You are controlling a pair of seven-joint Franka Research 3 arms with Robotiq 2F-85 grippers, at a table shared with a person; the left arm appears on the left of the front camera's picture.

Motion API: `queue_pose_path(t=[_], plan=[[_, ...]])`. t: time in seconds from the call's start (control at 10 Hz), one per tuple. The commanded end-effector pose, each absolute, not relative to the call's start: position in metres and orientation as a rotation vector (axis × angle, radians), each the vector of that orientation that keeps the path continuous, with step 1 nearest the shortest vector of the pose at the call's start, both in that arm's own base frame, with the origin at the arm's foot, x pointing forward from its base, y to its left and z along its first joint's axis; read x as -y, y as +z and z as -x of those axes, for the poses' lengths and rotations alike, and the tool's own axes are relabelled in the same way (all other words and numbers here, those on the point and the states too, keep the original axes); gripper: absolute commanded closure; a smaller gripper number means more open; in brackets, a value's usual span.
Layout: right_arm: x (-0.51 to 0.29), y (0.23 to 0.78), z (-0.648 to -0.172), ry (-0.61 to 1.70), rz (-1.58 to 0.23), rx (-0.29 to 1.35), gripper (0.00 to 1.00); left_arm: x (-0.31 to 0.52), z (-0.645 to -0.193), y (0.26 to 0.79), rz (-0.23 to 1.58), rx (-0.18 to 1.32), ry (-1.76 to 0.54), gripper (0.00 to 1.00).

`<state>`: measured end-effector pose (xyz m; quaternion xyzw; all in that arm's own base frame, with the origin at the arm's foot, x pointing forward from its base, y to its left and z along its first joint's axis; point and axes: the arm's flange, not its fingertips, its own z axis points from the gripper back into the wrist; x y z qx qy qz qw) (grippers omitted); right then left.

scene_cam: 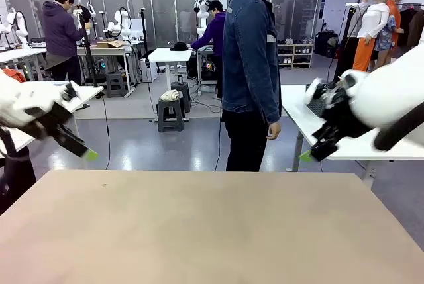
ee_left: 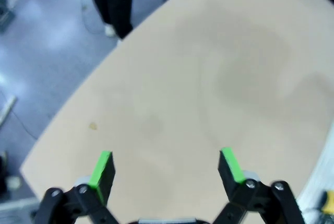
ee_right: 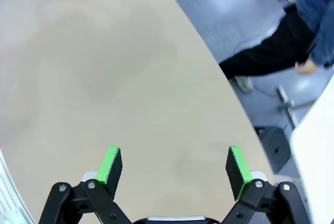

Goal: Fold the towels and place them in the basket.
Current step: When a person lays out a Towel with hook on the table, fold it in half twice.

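Both task things, the towels and the basket: I could not tell where they lay. That left open their bearing from either end effector, a towel's long axis, and which arm was nearer. Judgement: the task was at its very start, with nothing folded or stowed.

Left end effector (ee_left: 167, 165): jaws spread wide, green pads (ee_left: 103, 167) well apart, gripping nothing. It hung above the left side of the bench (scene_cam: 212, 231), clear of the surface, tips angled down and inward.

Right end effector (ee_right: 175, 164): likewise wide open and holding nothing, above the right side, tips angled down and inward. The two arms were placed alike, so neither looked favoured for a first reach.

Bench: pale tan, matt and smooth, with faint cloudy marks and one small dark speck (ee_left: 92, 126) near the far left. The far corners were rounded.

Person (scene_cam: 250, 65): stood just beyond the far edge, right of centre, in a denim jacket and dark trousers. The arm hung down and the hand (scene_cam: 273, 130) looked empty.

Judgement: the next move would depend on locating a towel first. Until then, any approach direction was a guess.

Room: grey glossy floor (scene_cam: 165, 148), and a white table (scene_cam: 295, 102) far right behind the right arm. A stool (scene_cam: 171, 113) and other people at work stood well off.
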<state>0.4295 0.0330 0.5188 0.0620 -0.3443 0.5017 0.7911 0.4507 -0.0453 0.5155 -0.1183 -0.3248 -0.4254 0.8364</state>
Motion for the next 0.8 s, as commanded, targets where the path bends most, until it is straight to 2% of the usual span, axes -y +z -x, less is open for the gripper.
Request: queue_pose_path(t=[0.0, 0.4, 0.7], plan=[[-0.002, 0.541, -0.434, 1.194, -0.196, 0.747, 0.0, 0.012, -0.471, 0.536, 0.316, 0.684, -1.037, 0.0], [0.044, 0.578, -0.424, 1.413, -0.335, 0.787, 0.0, -0.043, -0.483, 0.566, 0.447, 0.734, -1.163, 0.0], [0.051, 0.585, -0.425, 1.464, -0.405, 0.784, 0.0, -0.071, -0.483, 0.572, 0.533, 0.759, -1.214, 0.0]])
